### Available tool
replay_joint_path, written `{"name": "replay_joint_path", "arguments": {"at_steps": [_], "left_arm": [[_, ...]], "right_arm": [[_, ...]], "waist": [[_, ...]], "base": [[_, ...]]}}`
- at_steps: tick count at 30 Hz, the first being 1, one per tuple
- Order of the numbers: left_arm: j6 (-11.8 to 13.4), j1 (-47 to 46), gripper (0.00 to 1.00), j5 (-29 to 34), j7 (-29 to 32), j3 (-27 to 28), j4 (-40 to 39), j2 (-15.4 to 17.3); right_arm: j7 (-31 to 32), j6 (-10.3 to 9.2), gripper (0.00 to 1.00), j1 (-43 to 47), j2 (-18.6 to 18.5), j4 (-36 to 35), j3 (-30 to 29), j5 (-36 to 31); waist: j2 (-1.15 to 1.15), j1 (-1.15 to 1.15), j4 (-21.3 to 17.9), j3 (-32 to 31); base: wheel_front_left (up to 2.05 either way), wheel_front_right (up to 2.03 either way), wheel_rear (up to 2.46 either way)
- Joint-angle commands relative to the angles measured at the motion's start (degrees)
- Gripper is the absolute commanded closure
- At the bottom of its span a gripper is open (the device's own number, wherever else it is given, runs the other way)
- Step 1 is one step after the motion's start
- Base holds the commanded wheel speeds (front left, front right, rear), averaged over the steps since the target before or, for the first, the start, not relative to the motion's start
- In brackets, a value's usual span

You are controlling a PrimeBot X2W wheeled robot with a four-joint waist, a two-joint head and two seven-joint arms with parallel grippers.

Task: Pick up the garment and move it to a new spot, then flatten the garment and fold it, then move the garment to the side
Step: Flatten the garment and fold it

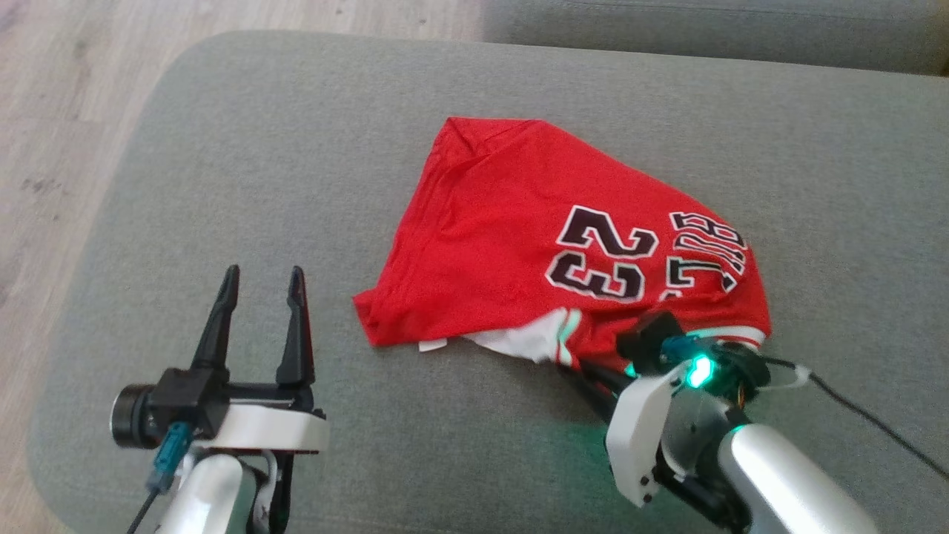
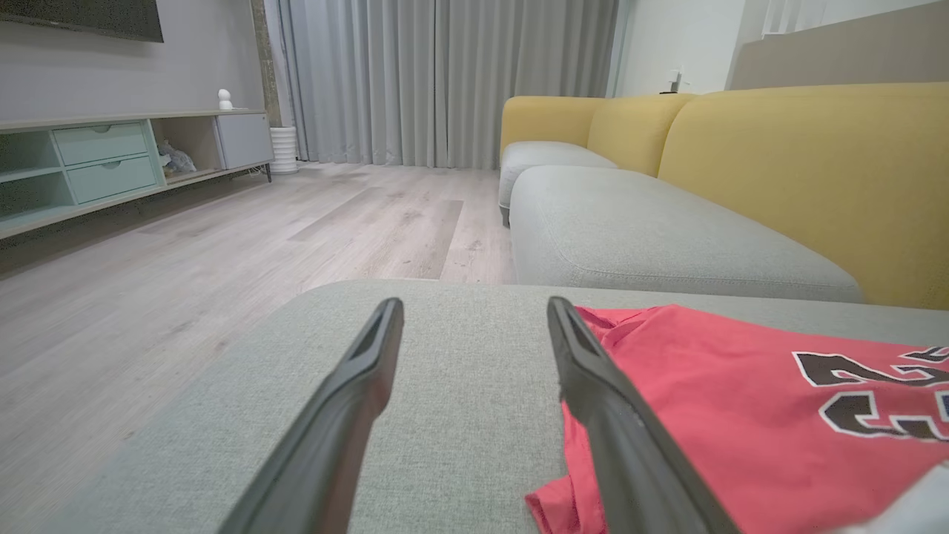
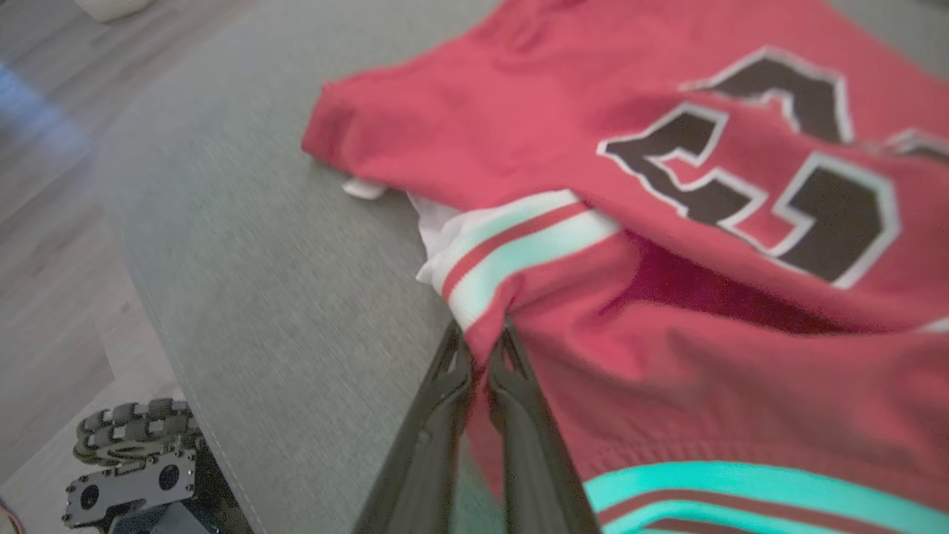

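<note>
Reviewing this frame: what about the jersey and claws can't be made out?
- Right wrist view: motion blur; how many cloth layers the shut right claw pinches on the red jersey is unclear.
- Head view: that claw's fingertips hidden under the jersey; lettering beside the number wraps over a fold, unreadable.
- Left wrist view: number cut by the right edge; a finger of the open left claw covers the jersey's hem, so contact is unclear.

Bare cushion (image 1: pixel 222 185) left of jersey (image 1: pixel 504 222)
</note>
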Motion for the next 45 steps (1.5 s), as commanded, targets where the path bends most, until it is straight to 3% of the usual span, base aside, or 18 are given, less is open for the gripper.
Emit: {"name": "replay_joint_path", "arguments": {"at_steps": [1,5,8,12,18,24,25,26,27,31,36,40,45], "left_arm": [[0.40,-1.31,0.00,0.63,-0.61,2.93,-2.21,0.88],[0.45,-0.97,0.00,0.96,-0.61,3.40,-2.65,0.97],[0.47,-0.96,0.00,1.26,-0.61,3.77,-2.95,0.76],[0.26,-1.18,0.00,1.53,-0.62,3.82,-2.98,0.44],[-0.24,-1.48,0.00,1.71,-0.62,3.85,-2.72,0.16],[-0.62,-1.99,0.00,1.90,-0.62,3.86,-2.15,0.08],[-0.70,-2.07,0.00,1.93,-0.62,3.87,-2.01,0.08],[-0.81,-2.20,0.00,1.95,-0.62,3.92,-1.90,0.09],[-0.90,-2.31,0.00,1.98,-0.62,3.99,-1.81,0.09],[-1.02,-2.09,0.00,2.14,-0.62,4.40,-1.50,0.01],[-0.92,-1.25,0.00,2.35,-0.62,5.00,-1.42,0.04],[-0.65,-0.57,0.00,2.61,-0.62,5.23,-1.64,0.42],[-0.26,0.35,0.00,2.75,-0.34,5.23,-2.26,1.11]], "right_arm": [[-0.24,-0.10,1.00,-0.62,-1.28,-7.31,1.09,0.84],[-0.18,-0.10,1.00,-1.11,-2.57,-14.79,-0.03,1.49],[0.03,-0.10,1.00,-1.13,-2.82,-21.84,-4.53,1.73],[0.42,-0.10,1.00,0.02,-1.39,-24.31,-13.09,1.09],[0.83,-0.10,1.00,2.80,0.77,-17.27,-28.47,1.42],[-4.36,-0.10,1.00,0.75,-0.31,-3.47,-34.78,2.85],[-5.96,-0.10,0.86,0.14,-0.44,-1.48,-35.32,3.21],[-7.18,-0.10,0.09,-0.24,-0.83,0.58,-35.66,2.89],[-8.44,-0.10,0.00,-0.67,-0.69,2.28,-36.05,3.25],[-13.51,-0.10,0.00,-1.38,-0.19,7.07,-37.96,2.94],[-20.22,-0.10,0.00,-1.02,0.21,7.83,-40.92,0.57],[-25.53,-0.10,0.00,-0.47,0.79,3.23,-42.03,-3.92],[-28.89,-0.10,0.00,2.21,3.31,-6.11,-38.87,-9.05]], "waist": [[0.00,-0.01,-1.15,-0.32],[0.00,-0.01,-2.24,-0.33],[0.00,-0.01,-3.23,-0.28],[0.00,-0.01,-3.69,-0.13],[0.00,-0.01,-3.69,0.32],[0.00,-0.01,-3.45,1.27],[0.00,-0.01,-3.41,1.40],[0.00,-0.01,-3.37,1.52],[0.00,-0.01,-3.33,1.59],[0.00,-0.01,-3.47,1.39],[0.00,-0.01,-4.32,0.68],[0.00,-0.01,-5.25,-0.20],[0.00,-0.01,-6.21,-1.43]], "base": [[0.00,0.00,0.00],[0.00,0.00,0.00],[0.00,0.00,0.00],[0.00,0.00,0.00],[0.00,0.00,0.00],[0.00,0.00,0.00],[0.00,0.00,0.00],[0.00,0.00,0.00],[0.00,0.00,0.00],[0.00,0.00,0.00],[0.00,0.00,0.00],[0.00,0.00,0.00],[0.00,0.00,0.00]]}}
